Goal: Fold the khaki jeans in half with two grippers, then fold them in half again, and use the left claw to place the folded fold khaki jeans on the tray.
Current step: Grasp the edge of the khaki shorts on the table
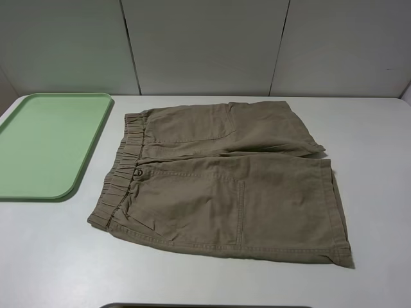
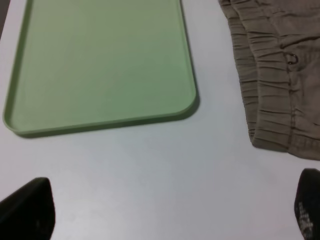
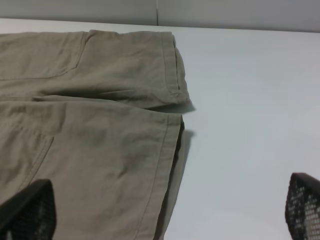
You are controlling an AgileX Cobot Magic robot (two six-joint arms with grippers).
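The khaki jeans (image 1: 225, 179) are khaki shorts lying flat on the white table, waistband toward the tray, leg hems toward the right. The mint-green tray (image 1: 45, 144) lies at the left and is empty. Neither arm shows in the exterior high view. In the left wrist view my left gripper (image 2: 167, 212) is open and empty above bare table, with the tray (image 2: 100, 65) and the gathered waistband (image 2: 270, 95) ahead of it. In the right wrist view my right gripper (image 3: 165, 210) is open and empty, one finger (image 3: 27, 210) over the cloth near the leg hems (image 3: 172, 130).
Grey wall panels (image 1: 205, 45) stand behind the table. A dark rounded edge (image 1: 192, 306) shows at the bottom of the exterior high view. Bare white table (image 1: 379, 154) lies right of the shorts and in front of them.
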